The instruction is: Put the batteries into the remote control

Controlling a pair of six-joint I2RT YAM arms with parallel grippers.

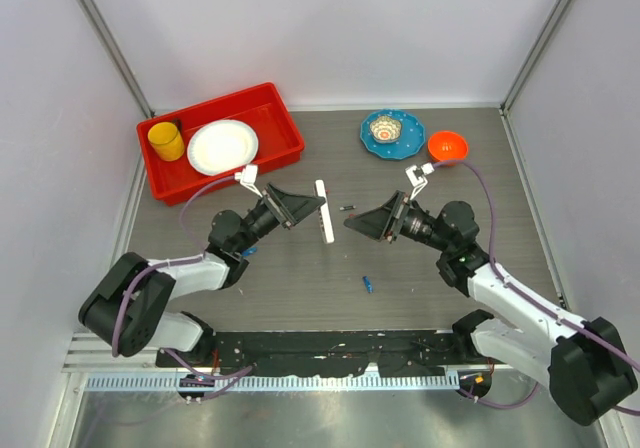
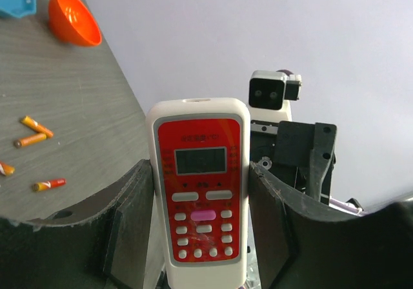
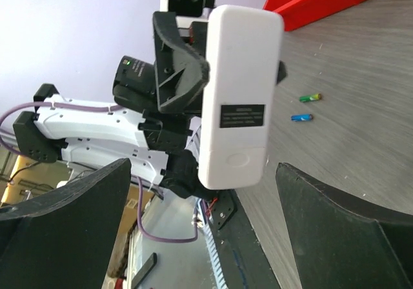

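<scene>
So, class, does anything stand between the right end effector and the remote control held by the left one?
Nothing visible does. The right end effector stands open, facing the plain white back of the remote control, which the left end effector grips by its sides. Only open air lies between them.

Nothing can be read with certainty: the remote control (image 2: 200, 192) bears a line of pale print above its screen (image 2: 201, 160) and a dark label (image 3: 242, 116) on its white back (both too small and blurred).
</scene>
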